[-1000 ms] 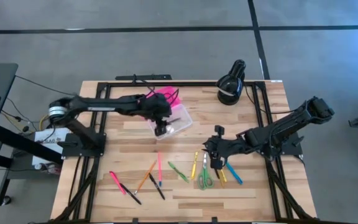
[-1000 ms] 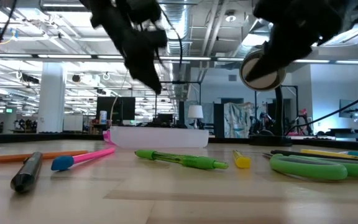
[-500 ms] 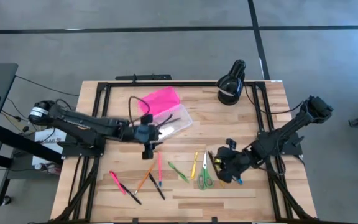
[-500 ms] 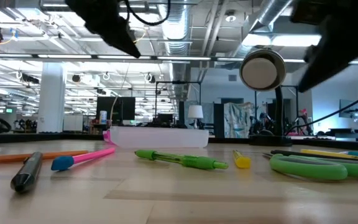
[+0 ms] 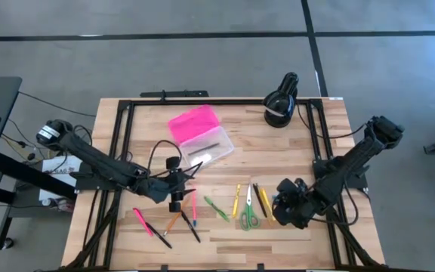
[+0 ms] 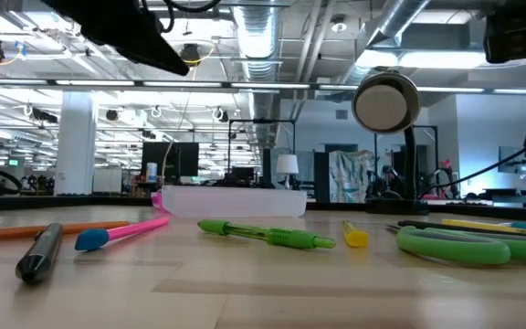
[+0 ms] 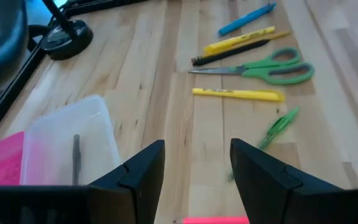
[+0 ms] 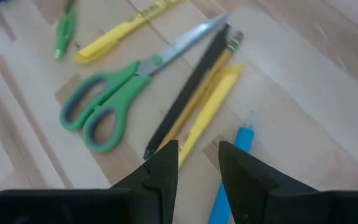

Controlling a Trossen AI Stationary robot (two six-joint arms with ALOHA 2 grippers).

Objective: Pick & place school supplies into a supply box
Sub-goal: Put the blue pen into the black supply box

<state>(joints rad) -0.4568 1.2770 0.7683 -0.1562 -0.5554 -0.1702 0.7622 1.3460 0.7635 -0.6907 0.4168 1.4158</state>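
Overhead, the left arm reaches low across the table from the left edge, its left gripper (image 5: 175,198) hanging over the pink pen (image 5: 193,205), on the near side of the supply box (image 5: 202,141). That box lies open, pink lid (image 5: 193,121) folded back, clear base holding one dark grey pencil (image 5: 206,147). The right arm folds down from the right edge, its right gripper (image 5: 287,208) just beside the blue pen (image 5: 285,214), farther from the box than the green scissors (image 5: 248,215).

Level with the tabletop, the box's clear base (image 6: 234,201) sits behind a green pen (image 6: 265,235), a blue-capped pink pen (image 6: 121,232) and a dark pen (image 6: 39,250); the scissors' handles (image 6: 478,245) lie off to the right of it. Both arms hang above as dark shapes, and the black lamp-like object (image 6: 386,103) shows its round face.

Left wrist camera: the fingers (image 7: 143,168) stand apart, holding nothing, with the box's base (image 7: 73,146) and its grey pencil (image 7: 76,151) visible past them.

Right wrist camera: the fingers (image 8: 164,165) are parted and empty, over a black pencil (image 8: 188,87), a yellow pen (image 8: 207,112) and the blue pen (image 8: 230,177), details the overhead picture blurs together.
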